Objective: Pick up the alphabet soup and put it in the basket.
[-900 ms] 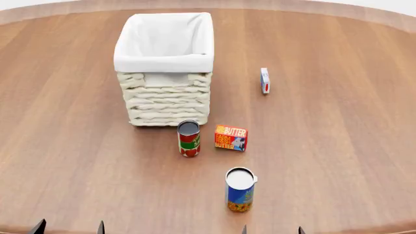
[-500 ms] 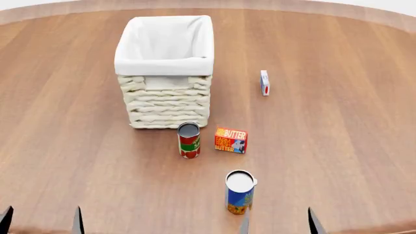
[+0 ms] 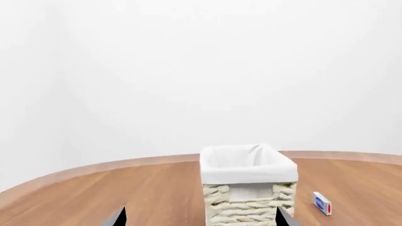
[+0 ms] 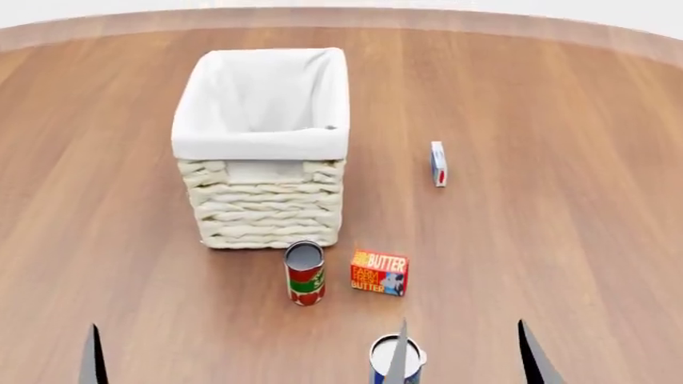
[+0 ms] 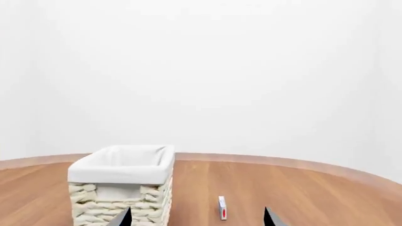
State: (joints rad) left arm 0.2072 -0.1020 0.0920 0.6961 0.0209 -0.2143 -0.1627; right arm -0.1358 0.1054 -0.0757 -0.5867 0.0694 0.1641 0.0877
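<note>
The alphabet soup (image 4: 411,358), a small can with a white top and a blue label, stands at the head view's bottom edge, partly cut off. The cream wicker basket (image 4: 261,204) with its white lining stands behind it to the left, and also shows in the left wrist view (image 3: 248,207) and the right wrist view (image 5: 119,203). My right gripper (image 4: 466,360) is open and empty, with one finger in front of the can's middle. My left gripper (image 3: 201,219) is open and empty. In the head view only one of its fingers (image 4: 93,360) shows, at the lower left.
A grey-topped red-and-green can (image 4: 304,274) and an orange butter box (image 4: 379,273) stand in front of the basket. A small white box (image 4: 437,164) stands to the basket's right, also in both wrist views (image 3: 321,203) (image 5: 222,208). The round wooden table's (image 4: 555,240) edge curves behind.
The head view has shifted, so the basket, cans and boxes sit lower in the picture. Both grippers' fingertips reach higher into view, and a right finger now overlaps the soup can.
</note>
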